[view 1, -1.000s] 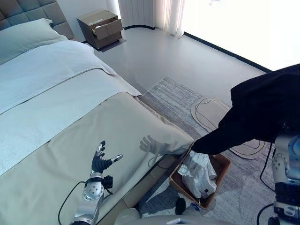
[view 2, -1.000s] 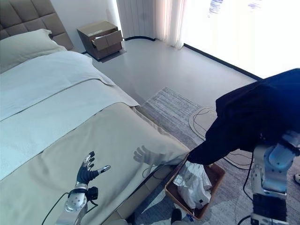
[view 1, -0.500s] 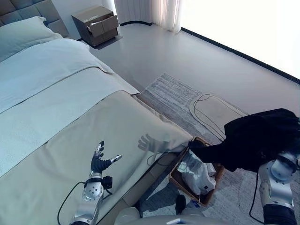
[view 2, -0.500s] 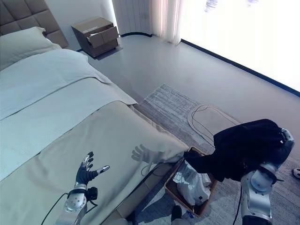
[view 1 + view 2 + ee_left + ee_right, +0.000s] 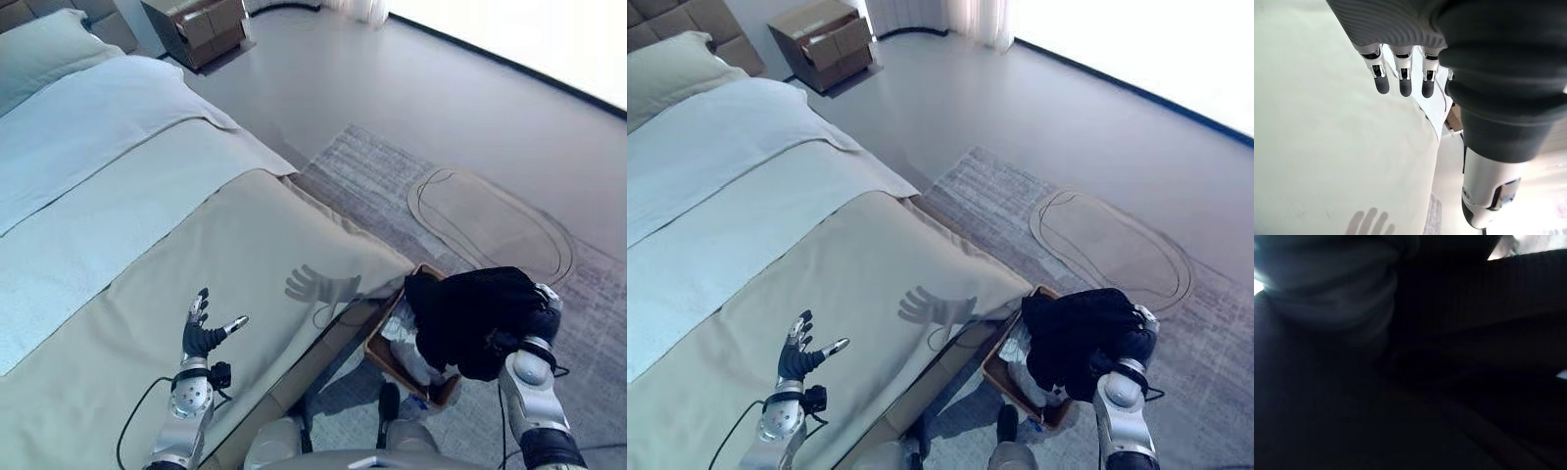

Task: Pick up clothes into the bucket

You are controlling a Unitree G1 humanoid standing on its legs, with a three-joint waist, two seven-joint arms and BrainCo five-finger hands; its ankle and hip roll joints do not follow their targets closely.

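Observation:
A black garment [image 5: 470, 313] is bunched over the brown basket [image 5: 385, 359] on the floor beside the bed, covering most of its opening. White clothes [image 5: 404, 341] lie inside the basket beneath it. My right hand [image 5: 537, 323] is buried in the black cloth at its right side, and the same dark cloth [image 5: 1449, 382] lies right against it in the right wrist view. My left hand [image 5: 201, 338] hovers open over the beige bedcover, fingers [image 5: 1403, 83] straight, holding nothing.
The bed [image 5: 147, 225] fills the left side, its corner next to the basket. A grey rug [image 5: 392, 176] with an oval mat [image 5: 490, 220] lies on the floor beyond. A brown nightstand [image 5: 196, 24] stands at the far wall.
My right arm has come down and inward, bringing the black garment from high at the right onto the basket. The camera has tilted down. The left hand has stayed put.

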